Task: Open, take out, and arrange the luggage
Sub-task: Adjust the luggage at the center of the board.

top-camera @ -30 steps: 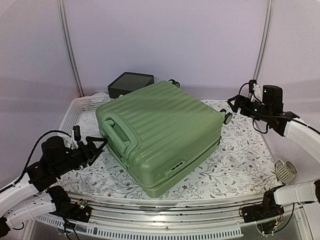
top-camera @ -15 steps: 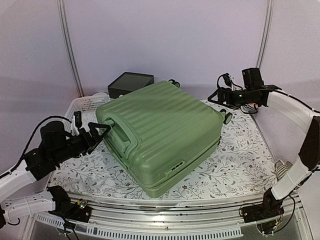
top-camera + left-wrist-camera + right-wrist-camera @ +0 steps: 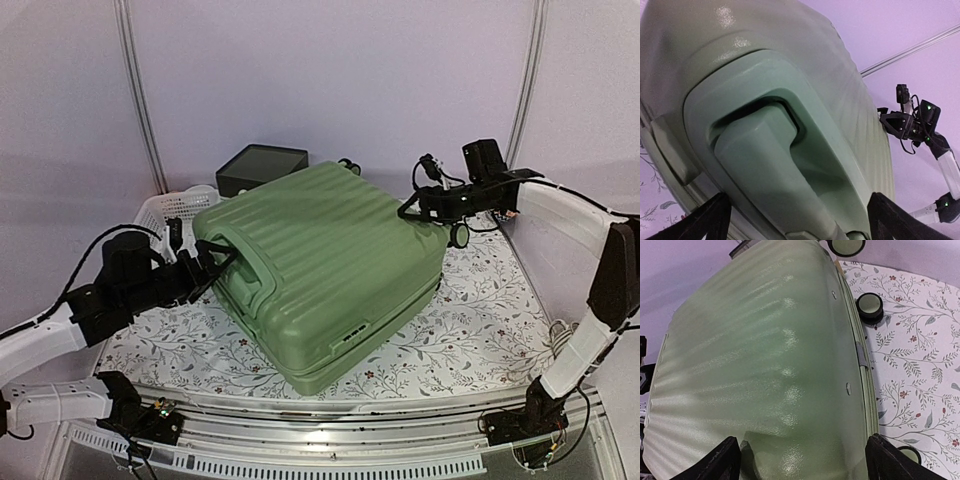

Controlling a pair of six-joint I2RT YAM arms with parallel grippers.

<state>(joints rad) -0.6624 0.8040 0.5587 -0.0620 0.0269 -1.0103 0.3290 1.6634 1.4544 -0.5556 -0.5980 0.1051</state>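
The light-green ribbed luggage [image 3: 320, 265] lies flat and closed on the floral mat, its recessed handle [image 3: 243, 265] at the left end and black wheels at the back right. My left gripper [image 3: 212, 262] is open, its fingers on either side of the handle [image 3: 770, 160], which fills the left wrist view. My right gripper [image 3: 415, 208] is open and hovers just over the shell's back right corner [image 3: 790, 370]. A caster wheel [image 3: 869, 307] and the zipper seam show in the right wrist view.
A white mesh basket [image 3: 165, 215] stands at the back left. A dark-lidded box [image 3: 262, 168] sits behind the luggage. The floral mat [image 3: 490, 320] lies bare to the right of the suitcase. A coiled cable [image 3: 570, 345] hangs at the right edge.
My left gripper has moved right up to the luggage handle. My right gripper has swung left from the table's right side to above the shell's back right corner.
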